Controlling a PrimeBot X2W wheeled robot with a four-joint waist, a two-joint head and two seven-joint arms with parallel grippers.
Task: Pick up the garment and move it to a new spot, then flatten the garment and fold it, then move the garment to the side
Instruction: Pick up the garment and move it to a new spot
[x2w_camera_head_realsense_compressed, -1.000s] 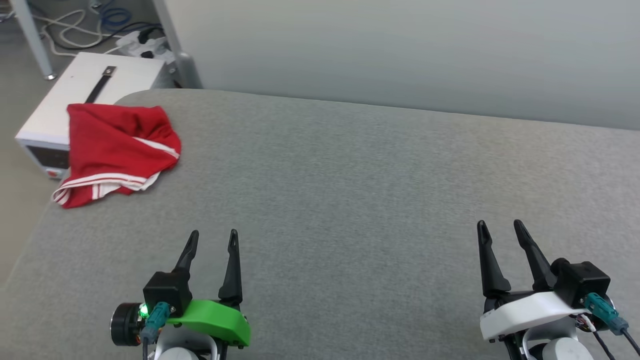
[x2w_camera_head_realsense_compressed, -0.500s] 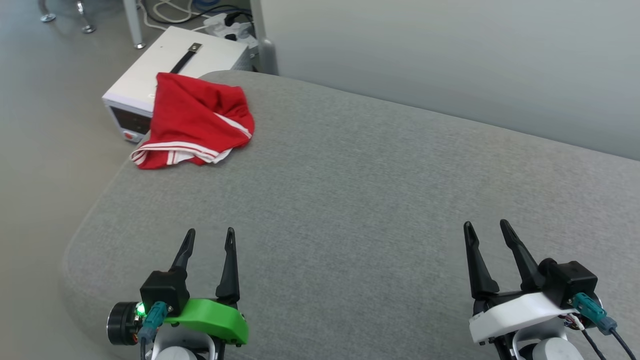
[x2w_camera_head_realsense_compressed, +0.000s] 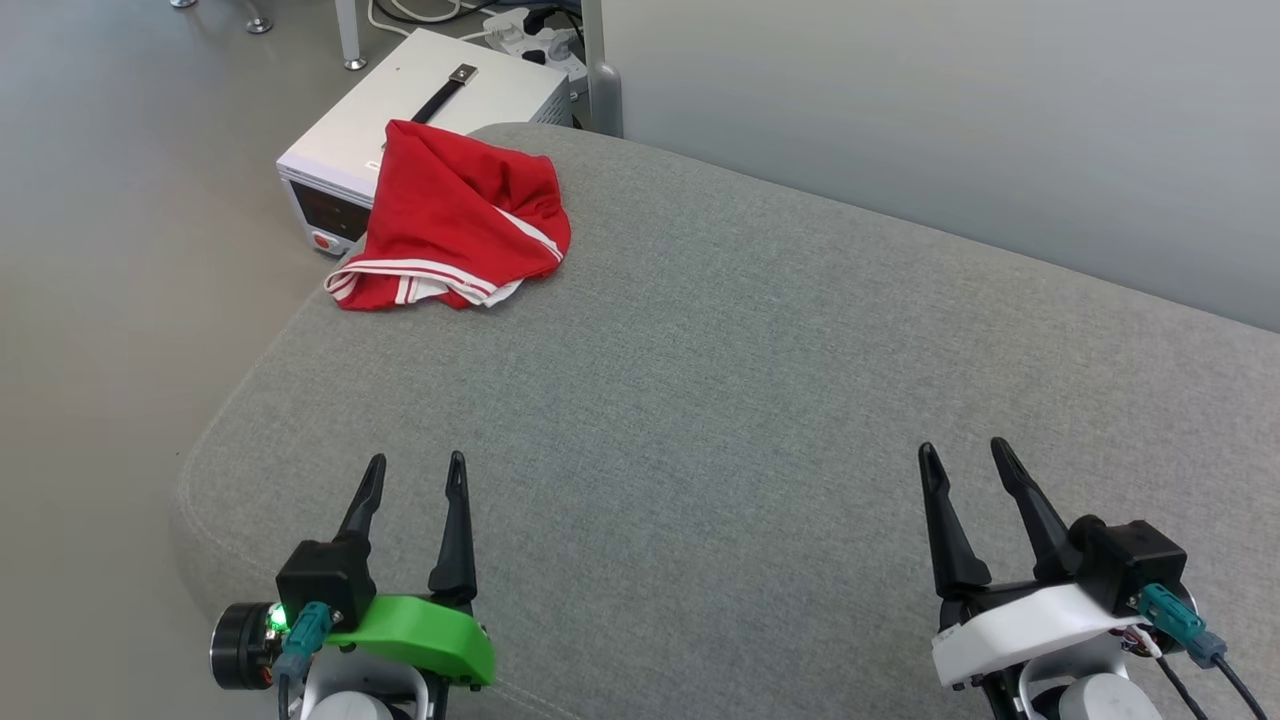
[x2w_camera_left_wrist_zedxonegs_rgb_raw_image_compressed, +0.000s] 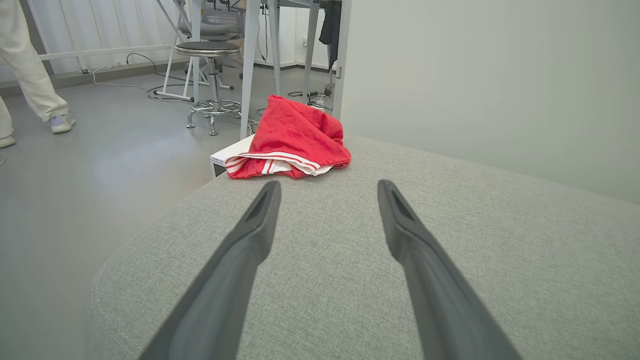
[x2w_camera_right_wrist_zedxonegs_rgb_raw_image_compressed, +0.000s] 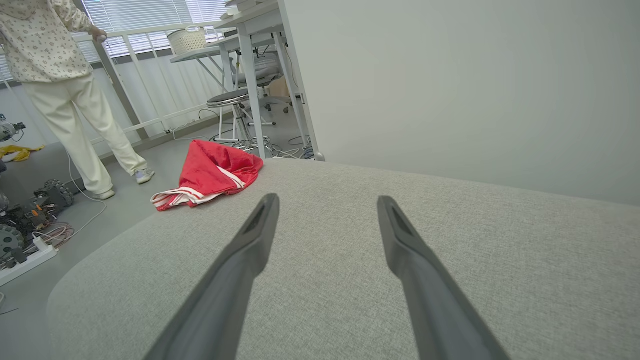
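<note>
A red T-shirt of thin soft fabric with white-striped trim, the garment (x2w_camera_head_realsense_compressed: 455, 225), lies crumpled in a loose heap on the far left corner of a grey, fabric-covered desk with rounded corners (x2w_camera_head_realsense_compressed: 720, 400). Its striped hem faces the robot, and one red fold peaks upward, so nothing about it is flat or ready for folding. Just beyond that corner, lower on the floor, stands a white box-shaped instrument with a black strap handle (x2w_camera_head_realsense_compressed: 420, 100); whether the cloth touches it cannot be told. The left pincer (x2w_camera_head_realsense_compressed: 416, 460), on its green mount, and the right pincer (x2w_camera_head_realsense_compressed: 963, 447), on its white mount, hover low over the near edge of the desk. Each has its two dark fingers spread apart with nothing between them, a posture that suits an approach rather than a grasp. Both are well apart from the garment, the left one nearer, so the left arm seems the likelier to reach first. The pick-up appears not yet begun. In the right wrist view a person in pale trousers (x2w_camera_right_wrist_zedxonegs_rgb_raw_image_compressed: 75, 125) stands on the floor beyond the desk.
</note>
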